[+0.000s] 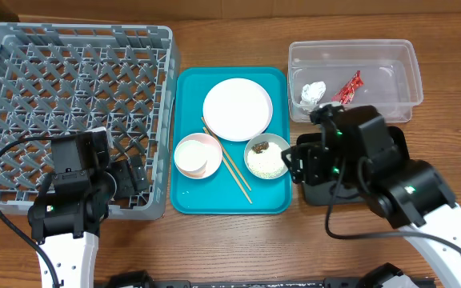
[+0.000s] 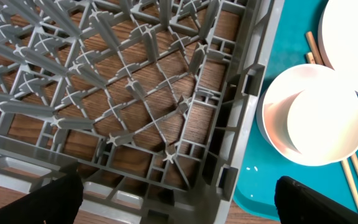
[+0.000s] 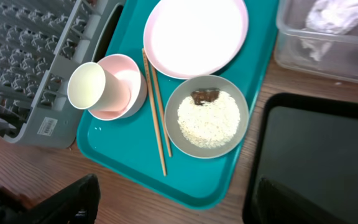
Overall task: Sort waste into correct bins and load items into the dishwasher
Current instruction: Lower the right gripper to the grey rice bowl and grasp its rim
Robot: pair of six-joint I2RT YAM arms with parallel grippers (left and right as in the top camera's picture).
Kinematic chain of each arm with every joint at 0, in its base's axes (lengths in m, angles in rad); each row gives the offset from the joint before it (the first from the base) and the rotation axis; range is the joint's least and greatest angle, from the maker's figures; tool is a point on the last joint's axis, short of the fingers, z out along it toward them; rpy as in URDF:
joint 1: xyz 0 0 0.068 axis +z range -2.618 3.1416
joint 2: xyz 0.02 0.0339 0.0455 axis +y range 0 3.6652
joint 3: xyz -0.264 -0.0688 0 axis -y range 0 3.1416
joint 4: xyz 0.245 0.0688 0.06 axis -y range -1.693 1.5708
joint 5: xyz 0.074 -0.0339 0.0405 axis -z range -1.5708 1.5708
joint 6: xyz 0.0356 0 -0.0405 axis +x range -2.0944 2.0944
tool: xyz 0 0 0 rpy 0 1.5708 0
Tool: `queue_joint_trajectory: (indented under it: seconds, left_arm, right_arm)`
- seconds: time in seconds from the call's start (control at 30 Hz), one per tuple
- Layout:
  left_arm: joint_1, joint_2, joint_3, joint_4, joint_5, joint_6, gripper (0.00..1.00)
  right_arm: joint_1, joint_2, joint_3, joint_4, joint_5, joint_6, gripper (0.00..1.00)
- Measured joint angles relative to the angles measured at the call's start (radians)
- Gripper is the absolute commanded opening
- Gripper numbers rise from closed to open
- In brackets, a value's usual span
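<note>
Spill hazard: the grey-green bowl, sitting at the near right corner of the teal tray, is carrying loose rice and a brown scrap. A tilted lift or a slipping pinch on its rim would likely be scattering grains over the teal tray and the counter.
Knock hazard: the chopsticks are lying on the teal tray just left of that bowl, so a descending finger could be flicking them off.
Stack hazard: the white cup is sitting inside the pink bowl at the teal tray's near left. Lifting one alone may be toppling the other.
Sorted waste: the tissue and the red wrapper are lying in the clear tub, beyond the teal tray's far right corner.
Right arm pose: the right gripper is hovering at the teal tray's right edge, beside the black tray, jaws spread and empty.
Left arm pose: the left gripper is hovering left of the teal tray, over the near corner of the dish rack, jaws spread wide and empty.
</note>
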Motion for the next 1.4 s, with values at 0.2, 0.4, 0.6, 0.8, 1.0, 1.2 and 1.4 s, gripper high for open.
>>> queue_joint_trajectory:
  seconds: [0.2, 0.4, 0.6, 0.8, 1.0, 1.2, 1.4]
  left_arm:
    - [0.0, 0.0, 0.0, 0.0, 0.0, 0.0, 1.0]
    - [0.0, 0.0, 0.0, 0.0, 0.0, 0.0, 1.0]
    - [0.0, 0.0, 0.0, 0.0, 0.0, 0.0, 1.0]
    - [0.0, 0.0, 0.0, 0.0, 0.0, 0.0, 1.0]
    - [0.0, 0.0, 0.0, 0.0, 0.0, 0.0, 1.0]
    - [0.0, 0.0, 0.0, 0.0, 0.0, 0.0, 1.0]
    - [0.0, 0.0, 0.0, 0.0, 0.0, 0.0, 1.0]
  right_arm:
    - [0.03, 0.104, -0.001, 0.068, -0.002, 0.004, 1.0]
    - [0.03, 0.154, -0.003, 0.154, -0.003, 0.003, 1.0]
    - [0.03, 0.163, -0.003, 0.231, -0.004, 0.003, 1.0]
    - [0.03, 0.223, -0.003, 0.234, -0.004, 0.003, 1.0]
    - [0.046, 0.299, -0.003, 0.235, -0.006, 0.002, 0.95]
    - [0.103, 0.377, -0.003, 0.251, -0.005, -0.005, 0.77]
    - [0.133, 0.446, -0.003, 0.278, -0.002, 0.0, 0.6]
